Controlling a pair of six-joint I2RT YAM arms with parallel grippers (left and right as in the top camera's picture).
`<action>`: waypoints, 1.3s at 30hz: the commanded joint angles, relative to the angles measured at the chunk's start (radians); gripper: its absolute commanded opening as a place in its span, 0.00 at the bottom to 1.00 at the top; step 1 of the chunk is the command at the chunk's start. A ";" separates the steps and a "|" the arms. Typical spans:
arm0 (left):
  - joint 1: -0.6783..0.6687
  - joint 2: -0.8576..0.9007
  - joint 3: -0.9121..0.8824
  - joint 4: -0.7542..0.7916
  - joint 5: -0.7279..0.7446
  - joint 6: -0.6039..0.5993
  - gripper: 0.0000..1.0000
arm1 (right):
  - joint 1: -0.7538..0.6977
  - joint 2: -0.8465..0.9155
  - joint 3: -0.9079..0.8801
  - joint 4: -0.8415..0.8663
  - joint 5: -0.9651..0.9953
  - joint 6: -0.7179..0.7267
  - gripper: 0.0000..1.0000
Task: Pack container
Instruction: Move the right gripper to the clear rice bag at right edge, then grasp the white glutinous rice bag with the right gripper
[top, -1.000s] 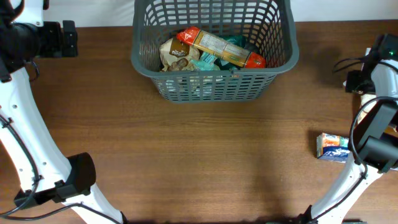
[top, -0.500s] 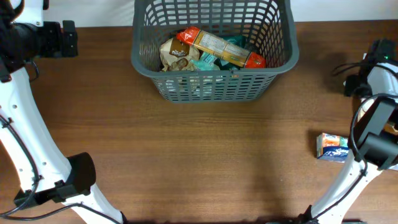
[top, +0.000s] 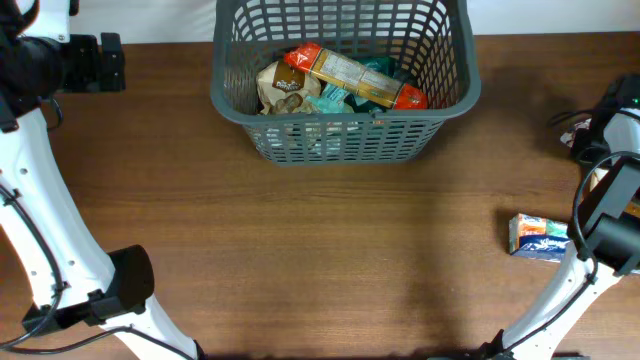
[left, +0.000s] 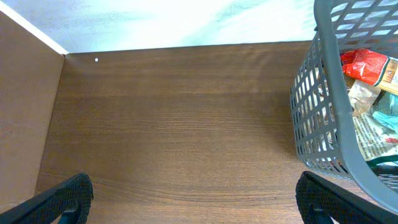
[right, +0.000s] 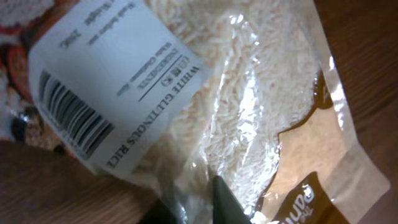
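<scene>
surface: brown wood-grain table (top: 320, 250), with a white wall (left: 186, 25) along its far edge.

item 1: basket (top: 340, 140), dark grey with slotted sides, upright and mouth up at the far centre of the table, long axis running left to right. it holds a heap of packets, and a long orange packet (top: 355, 77) lies slantwise on top.

item 2: left claw (left: 196, 202), fingers spread wide with nothing between them. it hangs over bare wood well to the left of the basket's left wall.

item 3: right claw (right: 198, 206), at the table's right edge, well apart from the basket. its two tips stand close together against the film of a clear rice bag (right: 236, 106) that fills its view. whether they pinch the film cannot be told.

item 4: blue packet (top: 535, 237), lying flat on the table near the right arm.

governing relation: the basket lies to the left of the right claw and toward the far side. a bag lifted here would likely have to travel that way and clear the rim.
</scene>
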 joint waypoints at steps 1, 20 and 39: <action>0.003 0.005 -0.003 -0.001 -0.003 -0.013 0.99 | -0.005 0.020 -0.011 -0.008 0.005 0.037 0.05; 0.003 0.005 -0.003 -0.001 -0.003 -0.013 0.99 | -0.005 0.011 -0.009 -0.093 -0.380 0.111 0.04; 0.003 0.005 -0.003 -0.001 -0.003 -0.013 0.99 | -0.029 -0.106 0.061 -0.112 -0.594 0.188 0.04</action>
